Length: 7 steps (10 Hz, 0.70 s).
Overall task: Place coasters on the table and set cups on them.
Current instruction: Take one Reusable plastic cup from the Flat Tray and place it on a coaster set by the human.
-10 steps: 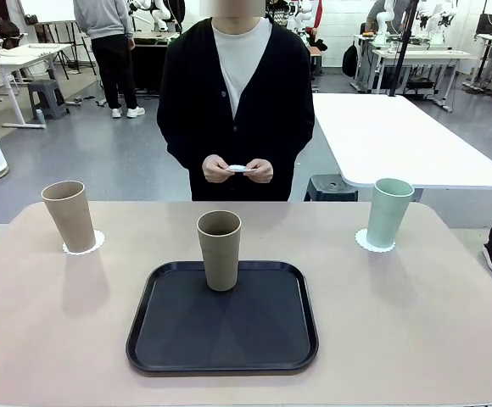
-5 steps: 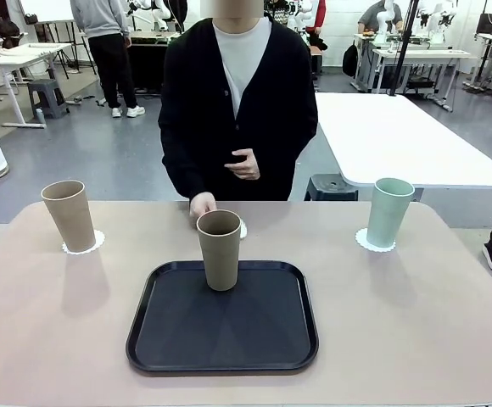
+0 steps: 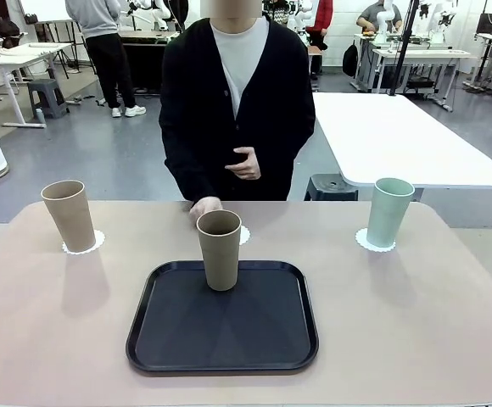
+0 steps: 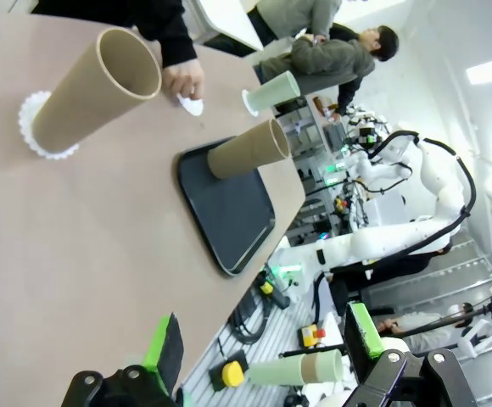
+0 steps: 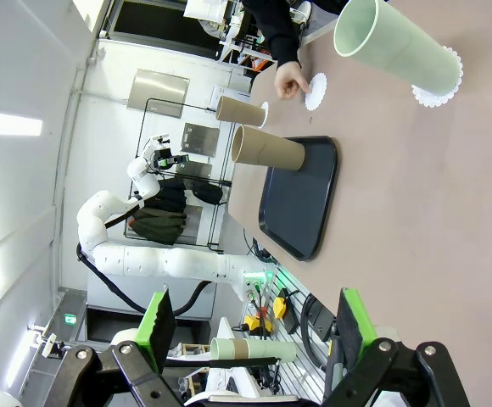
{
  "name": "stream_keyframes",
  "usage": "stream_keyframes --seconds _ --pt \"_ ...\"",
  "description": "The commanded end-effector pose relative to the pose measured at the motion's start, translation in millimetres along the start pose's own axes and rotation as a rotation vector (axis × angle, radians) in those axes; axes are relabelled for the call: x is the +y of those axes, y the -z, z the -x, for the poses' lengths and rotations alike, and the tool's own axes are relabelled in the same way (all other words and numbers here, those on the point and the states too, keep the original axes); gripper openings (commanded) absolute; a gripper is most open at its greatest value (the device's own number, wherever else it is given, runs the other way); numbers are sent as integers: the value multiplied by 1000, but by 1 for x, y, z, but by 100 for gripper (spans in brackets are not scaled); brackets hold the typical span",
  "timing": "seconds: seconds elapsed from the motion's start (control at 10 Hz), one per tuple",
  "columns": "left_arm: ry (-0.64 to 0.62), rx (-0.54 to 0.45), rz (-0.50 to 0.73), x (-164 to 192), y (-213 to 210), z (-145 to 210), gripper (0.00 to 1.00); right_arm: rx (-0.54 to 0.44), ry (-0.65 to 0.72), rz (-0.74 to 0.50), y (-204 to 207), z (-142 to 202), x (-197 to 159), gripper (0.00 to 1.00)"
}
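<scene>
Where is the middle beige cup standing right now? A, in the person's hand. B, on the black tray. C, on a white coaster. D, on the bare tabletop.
B: the middle beige cup stands upright on the black tray, and a free coaster lies on the table just behind it.

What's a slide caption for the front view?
Person's hand at the third coaster behind the middle cup on the tray; beige cup and mint cup stand on coasters.
</scene>
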<state>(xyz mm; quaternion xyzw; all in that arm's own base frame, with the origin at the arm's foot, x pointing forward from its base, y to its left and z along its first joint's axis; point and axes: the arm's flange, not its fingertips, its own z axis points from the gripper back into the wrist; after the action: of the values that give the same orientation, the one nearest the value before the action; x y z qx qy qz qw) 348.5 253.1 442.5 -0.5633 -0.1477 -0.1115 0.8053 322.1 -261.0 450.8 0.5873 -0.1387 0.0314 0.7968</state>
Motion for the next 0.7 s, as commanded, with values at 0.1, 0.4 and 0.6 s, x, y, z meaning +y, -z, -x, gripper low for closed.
stream_keyframes --seconds 0.1,0.4,0.6 --pt "7 -5 -1 -3 -2 0 100 -15 12 -1 0 -3 3 100" --pt "7 -5 -1 -3 -2 0 100 -15 12 -1 0 -3 3 100" --pt "7 -5 -1 -3 -2 0 100 0 0 0 0 0 0 100"
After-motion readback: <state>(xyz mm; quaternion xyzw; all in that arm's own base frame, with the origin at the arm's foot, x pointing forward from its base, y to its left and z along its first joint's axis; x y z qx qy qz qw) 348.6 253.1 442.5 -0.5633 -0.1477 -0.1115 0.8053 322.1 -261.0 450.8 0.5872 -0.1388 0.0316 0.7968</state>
